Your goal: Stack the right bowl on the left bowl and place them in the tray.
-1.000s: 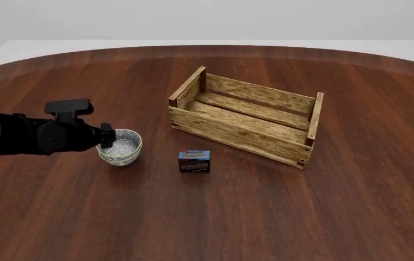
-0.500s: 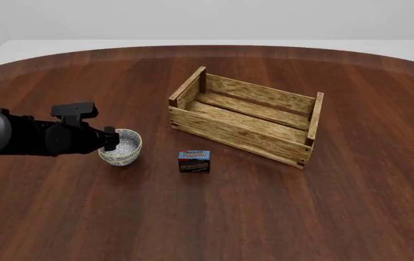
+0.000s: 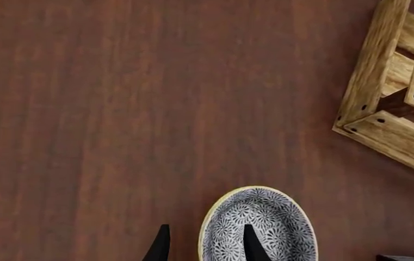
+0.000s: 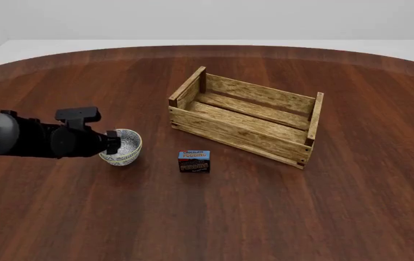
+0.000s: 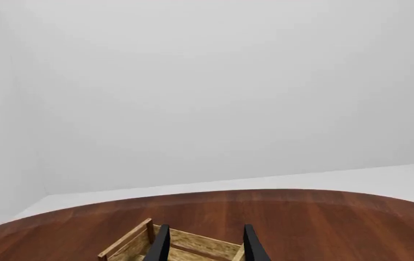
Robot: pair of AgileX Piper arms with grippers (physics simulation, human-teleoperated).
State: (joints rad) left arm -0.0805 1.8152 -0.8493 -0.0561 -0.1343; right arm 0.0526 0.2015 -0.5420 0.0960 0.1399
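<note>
The left hand (image 4: 111,141) has sunk lower over half a second, fingers open astride the near-left rim of the stacked speckled white bowls (image 4: 123,147), left of the wooden slat tray (image 4: 245,117); a lift looks imminent.

Round dark wooden table (image 4: 214,217), pale floor beyond, plain grey-white walls, even light.

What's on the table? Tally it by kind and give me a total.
Speckled bowl: 1 visible (whether a second is nested in it, cannot tell)
Wooden crate: 1
Pudding box: 1
Total: 3
</note>
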